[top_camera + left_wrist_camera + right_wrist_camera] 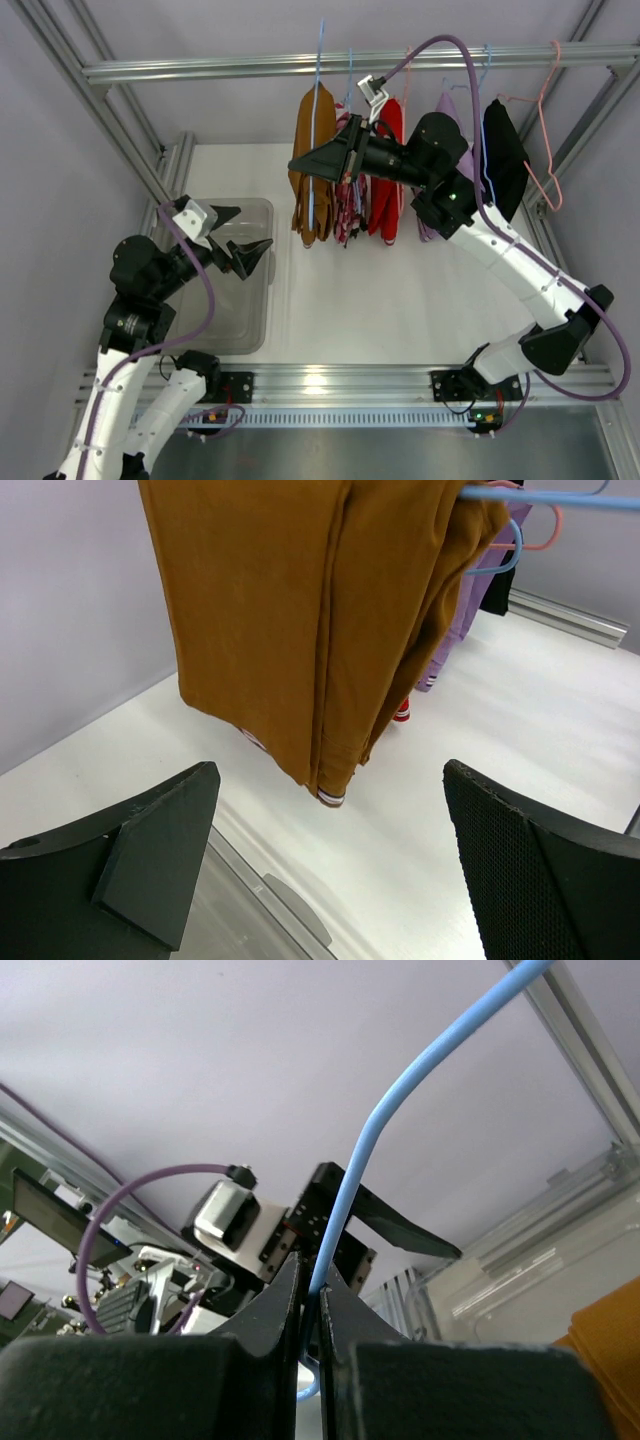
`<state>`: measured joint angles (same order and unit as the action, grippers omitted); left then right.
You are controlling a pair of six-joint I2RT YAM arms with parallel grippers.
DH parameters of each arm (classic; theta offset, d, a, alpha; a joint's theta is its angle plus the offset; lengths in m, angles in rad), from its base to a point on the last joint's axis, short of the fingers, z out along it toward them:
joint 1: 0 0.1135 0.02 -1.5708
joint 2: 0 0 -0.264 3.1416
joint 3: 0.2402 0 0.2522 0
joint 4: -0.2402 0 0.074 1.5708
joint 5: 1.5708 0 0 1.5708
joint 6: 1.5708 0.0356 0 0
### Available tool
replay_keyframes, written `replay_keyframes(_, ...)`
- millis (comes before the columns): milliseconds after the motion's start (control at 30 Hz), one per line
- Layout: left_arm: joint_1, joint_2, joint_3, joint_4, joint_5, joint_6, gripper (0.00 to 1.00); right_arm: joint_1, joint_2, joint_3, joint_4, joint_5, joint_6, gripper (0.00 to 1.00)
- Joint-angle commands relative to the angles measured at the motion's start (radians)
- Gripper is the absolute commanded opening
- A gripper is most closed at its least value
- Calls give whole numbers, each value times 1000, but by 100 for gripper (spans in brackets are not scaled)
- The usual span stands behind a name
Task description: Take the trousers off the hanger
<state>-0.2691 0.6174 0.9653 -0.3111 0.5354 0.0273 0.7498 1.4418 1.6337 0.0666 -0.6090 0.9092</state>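
Right gripper (310, 1295) is clenched on the wire of the hanger (400, 1090), the left gripper (243, 232) stands wide open below the hanger, and the trousers (280, 610) still hang over it, so the removal is not yet done.

Seen from my overhead camera, even, diffuse white light fills the cell. The table (420, 300) reads bright, and a glare patch sits on the aluminium rail (320, 380) at the near edge. Only faint, soft shadows lie under the hanging clothes, and the frame's uprights splay outward toward the corners. In my left wrist view the trousers (300, 610) are sharp, their folds gently shaded; the left gripper (330, 770), close to the lens, is soft-edged and nearly black. In my right wrist view the hanger (400, 1090) wire is crisp against a hazy background, and the right gripper (312, 1285) is underexposed.
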Motion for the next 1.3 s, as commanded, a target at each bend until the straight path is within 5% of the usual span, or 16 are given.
replay_keyframes(0, 1, 11, -33, 150, 15, 13, 99, 17, -1, 136, 199, 31, -101, 0)
replay_keyframes(333, -38, 116, -28, 276, -112, 40, 98, 45, 100, 224, 190, 60, -89, 0)
replay_keyframes(500, -38, 107, -26, 283, 4, 45, 99, 48, 126, 242, 194, 68, -78, 0)
replay_keyframes(667, -38, 111, -34, 265, -121, -3, 98, 65, 138, 264, 199, 66, -78, 0)
replay_keyframes(800, -39, 88, -79, 368, -59, -62, 98, 80, 129, 259, 182, 72, -84, 0)
replay_keyframes(1267, -79, 172, -88, 389, -197, 3, 85, 132, 111, 236, 136, 103, -30, 0)
